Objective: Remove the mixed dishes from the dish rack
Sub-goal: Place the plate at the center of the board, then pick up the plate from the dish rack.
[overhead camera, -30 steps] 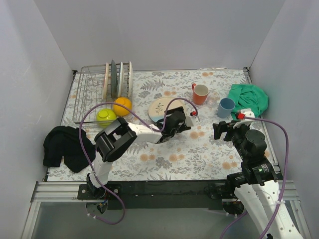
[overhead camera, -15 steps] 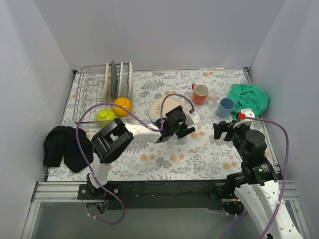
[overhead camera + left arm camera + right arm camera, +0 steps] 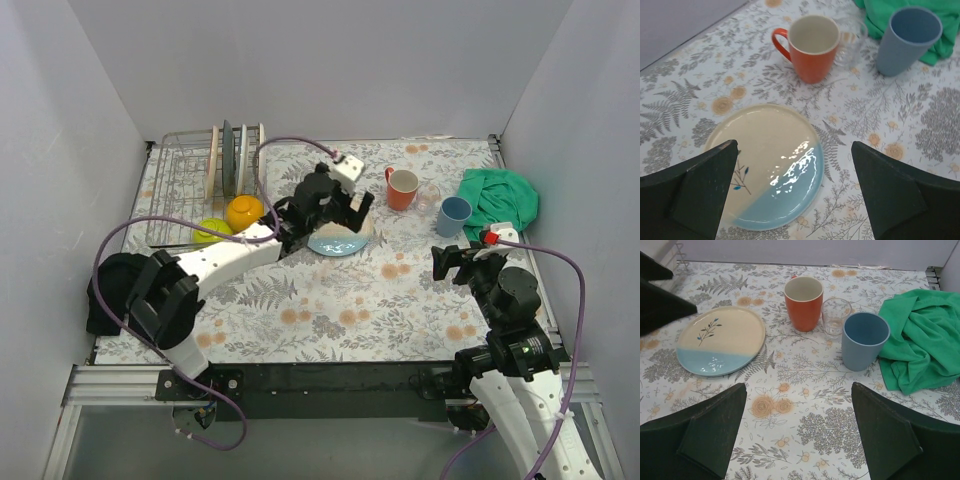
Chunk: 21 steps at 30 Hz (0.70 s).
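The dish rack [image 3: 185, 190] stands at the back left with four plates [image 3: 238, 158] upright in its slots. An orange-yellow bowl [image 3: 245, 212] and a lime-green bowl [image 3: 210, 231] sit at its front edge. A cream-and-blue plate [image 3: 338, 244] [image 3: 765, 155] [image 3: 720, 340] lies flat on the table. My left gripper [image 3: 330, 214] [image 3: 794, 150] hovers open above it, holding nothing. The orange mug [image 3: 403, 188] [image 3: 812, 47], clear glass [image 3: 430, 196] [image 3: 835, 315] and light-blue cup [image 3: 454, 215] [image 3: 864, 340] stand on the table to the right. My right gripper [image 3: 462, 262] [image 3: 799, 390] is open and empty over the floral cloth, near the cup.
A green cloth [image 3: 500, 196] [image 3: 920, 345] lies bunched at the back right beside the cup. A black cloth [image 3: 125, 290] lies at the front left. A purple cable loops over the left arm near the rack. Grey walls close three sides.
The left gripper opened off the plate, rose and drew back toward the rack, its elbow swinging left. The plate now lies flat on the table. The right arm stayed put.
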Each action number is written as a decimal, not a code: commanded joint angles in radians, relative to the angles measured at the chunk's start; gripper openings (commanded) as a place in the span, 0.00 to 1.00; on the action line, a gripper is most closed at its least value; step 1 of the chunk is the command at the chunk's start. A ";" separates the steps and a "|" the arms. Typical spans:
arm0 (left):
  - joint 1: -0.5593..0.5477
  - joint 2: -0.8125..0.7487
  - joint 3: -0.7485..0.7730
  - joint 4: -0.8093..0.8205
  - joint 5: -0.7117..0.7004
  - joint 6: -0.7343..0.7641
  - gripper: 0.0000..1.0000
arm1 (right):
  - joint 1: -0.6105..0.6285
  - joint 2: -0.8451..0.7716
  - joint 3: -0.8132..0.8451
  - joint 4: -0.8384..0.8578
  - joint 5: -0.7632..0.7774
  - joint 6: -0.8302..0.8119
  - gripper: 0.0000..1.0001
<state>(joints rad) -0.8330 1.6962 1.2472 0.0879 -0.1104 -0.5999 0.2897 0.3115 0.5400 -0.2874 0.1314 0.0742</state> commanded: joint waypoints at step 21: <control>0.888 -0.322 0.014 -0.188 0.142 -0.428 0.98 | 0.005 0.041 -0.009 0.056 -0.091 -0.014 0.93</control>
<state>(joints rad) -0.0349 1.3506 1.2499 -0.0845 -0.0395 -0.9749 0.2901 0.3473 0.5301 -0.2825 0.0677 0.0715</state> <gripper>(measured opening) 0.981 0.935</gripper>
